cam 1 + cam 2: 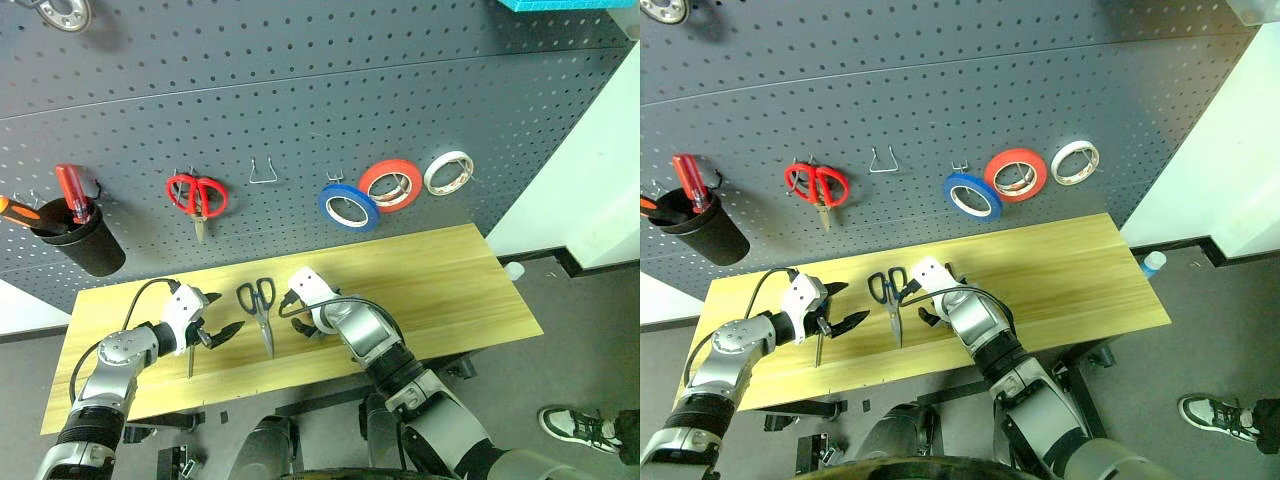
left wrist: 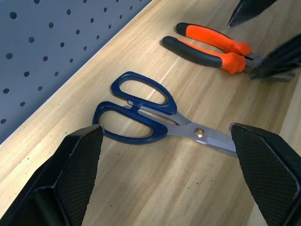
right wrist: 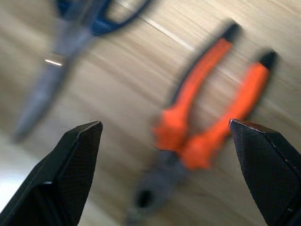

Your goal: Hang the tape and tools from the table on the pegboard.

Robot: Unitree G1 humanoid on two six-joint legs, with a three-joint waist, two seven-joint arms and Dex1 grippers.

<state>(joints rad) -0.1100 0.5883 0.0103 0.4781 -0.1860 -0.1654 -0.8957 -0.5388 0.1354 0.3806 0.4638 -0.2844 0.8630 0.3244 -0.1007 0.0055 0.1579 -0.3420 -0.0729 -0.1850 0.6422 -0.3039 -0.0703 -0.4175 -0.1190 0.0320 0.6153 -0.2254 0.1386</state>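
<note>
Overhead, the blue tape [image 1: 349,206] already hung on the pegboard [image 1: 300,100], while the scissors [image 1: 262,310] lay on the table [image 1: 450,290]. Through the left wrist camera, the left gripper [image 2: 164,169] stood wide over the scissors. Through the right, the right gripper [image 3: 164,160] gaped empty above the pliers [image 3: 207,122].

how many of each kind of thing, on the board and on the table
tape rolls: 3 (blue, red, white)
scissors: 2 (red-handled, blue-handled)
pliers: 1
screwdrivers: 3 (two in the black cup, one on the table)
total: 9
</note>
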